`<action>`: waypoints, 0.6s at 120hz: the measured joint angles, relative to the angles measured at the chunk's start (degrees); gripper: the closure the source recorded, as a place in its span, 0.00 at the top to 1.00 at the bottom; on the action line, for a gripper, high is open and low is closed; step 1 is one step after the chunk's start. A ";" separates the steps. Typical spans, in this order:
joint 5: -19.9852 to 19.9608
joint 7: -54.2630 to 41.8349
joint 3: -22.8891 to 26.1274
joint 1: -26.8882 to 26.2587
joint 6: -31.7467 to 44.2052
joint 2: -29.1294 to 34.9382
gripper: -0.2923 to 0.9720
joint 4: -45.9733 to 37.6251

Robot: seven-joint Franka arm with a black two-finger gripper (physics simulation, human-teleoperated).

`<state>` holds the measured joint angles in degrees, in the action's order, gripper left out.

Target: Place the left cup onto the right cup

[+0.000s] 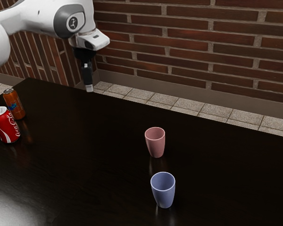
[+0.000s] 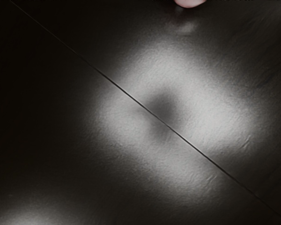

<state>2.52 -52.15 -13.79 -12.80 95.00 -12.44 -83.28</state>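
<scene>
Two cups stand upright and apart on the dark table (image 1: 85,160). The pink cup (image 1: 154,141) is the farther one; a sliver of the pink cup (image 2: 189,3) also shows in the wrist view, ahead of my hand. The lavender-blue cup (image 1: 162,189) is nearer the front edge. My gripper (image 1: 88,87) hangs well above the table's back part, toward the exterior view's left, far from both cups and pointing straight down. It holds nothing that I can see. Under the hand lies bare tabletop (image 2: 61,154) with a thin seam (image 2: 145,110).
A red Coca-Cola can (image 1: 4,125) and an orange can (image 1: 14,103) stand at the table's edge on the exterior view's left. Behind the table are a tiled floor (image 1: 203,108) and a brick wall (image 1: 193,42).
</scene>
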 joint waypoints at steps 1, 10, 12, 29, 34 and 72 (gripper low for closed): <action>-0.02 -0.02 0.00 -0.03 -0.03 0.03 0.77 0.02; -0.32 -0.21 0.15 0.02 -0.33 -0.25 0.77 0.61; -0.36 -0.29 0.27 0.09 -0.36 -0.76 0.77 1.06; -0.50 -1.39 0.16 -0.97 0.02 -8.40 0.77 7.15; -0.47 -1.79 0.00 -1.69 0.14 -10.45 0.77 9.40; -0.76 -3.83 0.83 -7.46 4.64 -17.92 0.77 10.51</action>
<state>1.76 -55.98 -12.96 -20.26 99.64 -30.36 -72.77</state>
